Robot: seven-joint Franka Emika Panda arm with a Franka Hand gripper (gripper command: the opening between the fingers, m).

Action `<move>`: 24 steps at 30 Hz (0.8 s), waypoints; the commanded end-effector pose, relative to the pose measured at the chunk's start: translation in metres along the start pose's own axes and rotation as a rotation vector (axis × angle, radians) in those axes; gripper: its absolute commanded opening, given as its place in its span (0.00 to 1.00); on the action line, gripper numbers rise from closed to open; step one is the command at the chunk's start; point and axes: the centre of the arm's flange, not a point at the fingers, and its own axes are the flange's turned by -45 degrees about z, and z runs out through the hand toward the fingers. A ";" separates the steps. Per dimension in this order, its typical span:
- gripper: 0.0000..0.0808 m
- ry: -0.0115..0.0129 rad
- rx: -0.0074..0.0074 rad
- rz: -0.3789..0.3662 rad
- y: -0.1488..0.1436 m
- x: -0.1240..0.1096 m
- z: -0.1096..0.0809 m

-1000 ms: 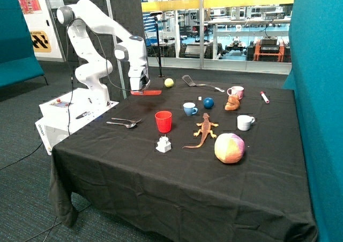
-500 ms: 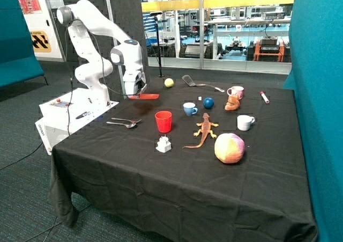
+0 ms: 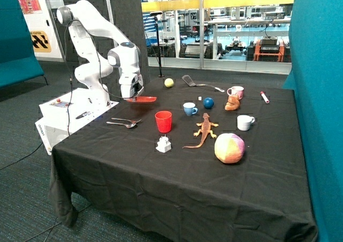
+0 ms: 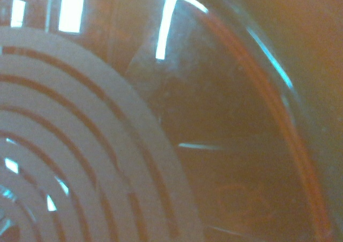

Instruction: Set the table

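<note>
The table is large and draped in wrinkled black cloth. My gripper hangs over its corner nearest the white pedestal, shut on the rim of a flat red plate held level above the cloth. The red plate fills the wrist view, its glossy surface showing a pale ringed pattern and hiding everything below it. A fork and spoon lie on the cloth just in front of the held plate. A red cup stands beside them.
Farther along the cloth stand a blue cup, a white cup and a pink mug. A spatula, yellow ball, blue ball, toy lizard, pastel ball and small white object also sit there. The pedestal adjoins the table.
The arm has swung the red plate away from the yellow ball, towards the pedestal side of the table, and lowered it a little. Nothing on the cloth has moved.
</note>
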 end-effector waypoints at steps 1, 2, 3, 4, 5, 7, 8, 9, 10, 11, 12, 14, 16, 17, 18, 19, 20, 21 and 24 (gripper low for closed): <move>0.00 0.0018 -0.0012 -0.005 0.003 -0.018 -0.003; 0.00 0.0018 -0.0012 -0.005 0.004 -0.020 -0.003; 0.00 0.0018 -0.0012 -0.006 0.004 -0.021 -0.003; 0.00 0.0018 -0.0012 -0.002 0.005 -0.021 -0.003; 0.00 0.0018 -0.0012 -0.005 0.005 -0.022 -0.003; 0.00 0.0018 -0.0012 -0.004 0.006 -0.021 -0.003; 0.00 0.0018 -0.0012 -0.004 0.006 -0.021 -0.003; 0.00 0.0018 -0.0012 -0.005 0.006 -0.021 -0.002; 0.00 0.0018 -0.0012 -0.005 0.006 -0.020 -0.002; 0.00 0.0018 -0.0012 -0.005 0.007 -0.019 -0.001; 0.00 0.0018 -0.0012 -0.005 0.008 -0.019 0.000; 0.00 0.0018 -0.0012 0.002 0.009 -0.018 0.001; 0.00 0.0018 -0.0012 0.006 0.010 -0.016 0.004; 0.00 0.0018 -0.0012 0.017 0.012 -0.012 0.008; 0.00 0.0018 -0.0012 0.017 0.012 -0.008 0.011; 0.00 0.0018 -0.0012 0.017 0.012 -0.005 0.014; 0.00 0.0018 -0.0012 0.016 0.012 -0.003 0.016; 0.00 0.0018 -0.0012 0.016 0.012 -0.001 0.019; 0.00 0.0018 -0.0012 0.014 0.009 0.002 0.024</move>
